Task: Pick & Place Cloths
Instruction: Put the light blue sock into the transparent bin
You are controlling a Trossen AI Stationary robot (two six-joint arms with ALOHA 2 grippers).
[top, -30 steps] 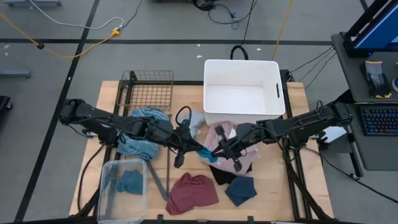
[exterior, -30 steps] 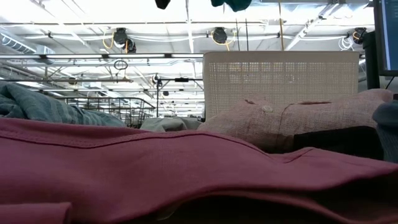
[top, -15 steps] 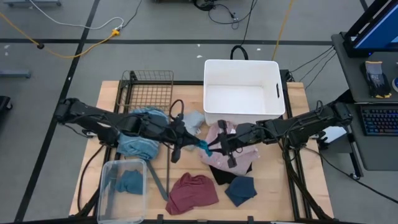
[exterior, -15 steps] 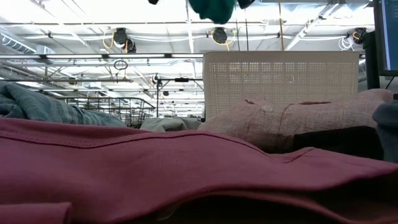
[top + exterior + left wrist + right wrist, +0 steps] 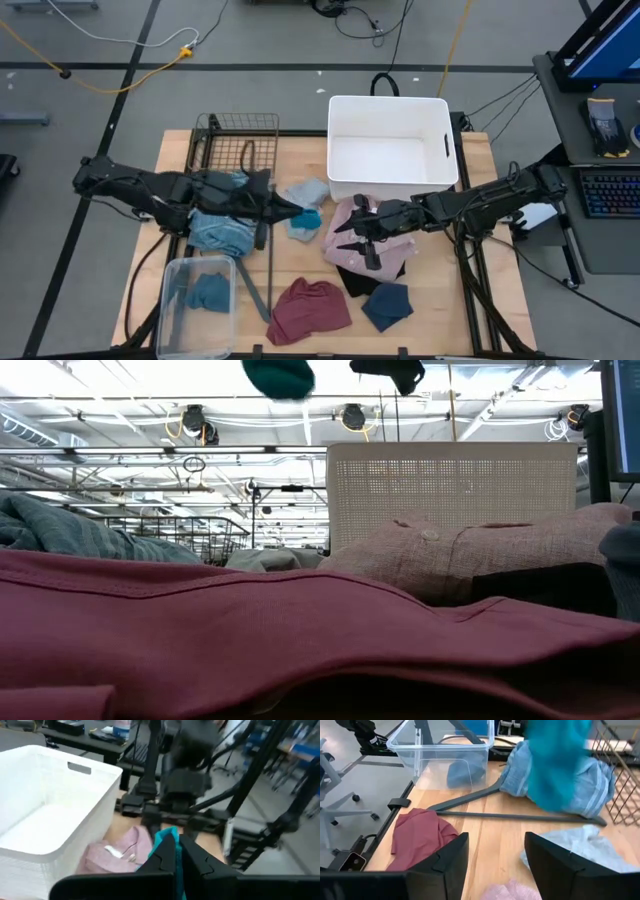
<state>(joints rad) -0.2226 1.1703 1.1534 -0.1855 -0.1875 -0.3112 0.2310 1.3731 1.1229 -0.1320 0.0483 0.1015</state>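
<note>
The tub [image 5: 390,140] stands right of the wire basket [image 5: 240,140], cloths [image 5: 345,250] strewn on the table [image 5: 480,310] before both

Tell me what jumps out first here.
The teal cloth hangs pinched in the left claw, lifted over mid-table between the two arms. Facing it, the right claw stands open and empty above the pink shirt. Behind them the white tub sits empty at the table's far edge.
</note>
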